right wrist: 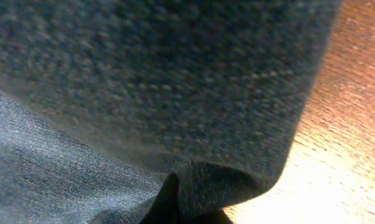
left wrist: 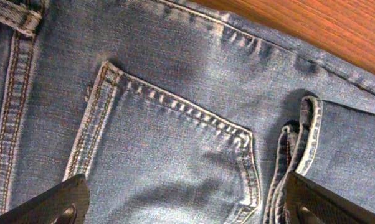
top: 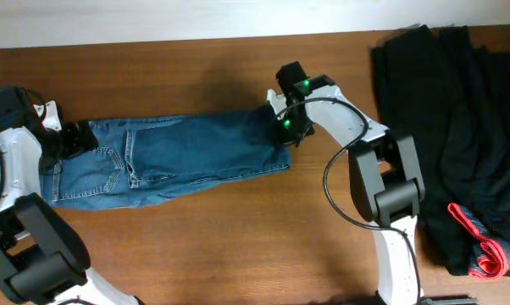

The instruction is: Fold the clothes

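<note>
Lying folded crosswise, blue jeans (top: pixel 170 157), faded patches

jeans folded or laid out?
Folded crosswise: the jeans stretch from the left gripper at the waist to the right gripper pinching the folded end. The leg hems lie back by the pocket.

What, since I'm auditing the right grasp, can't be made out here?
Overhead: the right end effector hides its own tips at the jeans' folded end.
Right wrist: blurred denim fills the lens; only fingertips visible.
Left wrist: left end effector fingers cut off by bottom edge.
Overhead: red item too small to identify.
</note>
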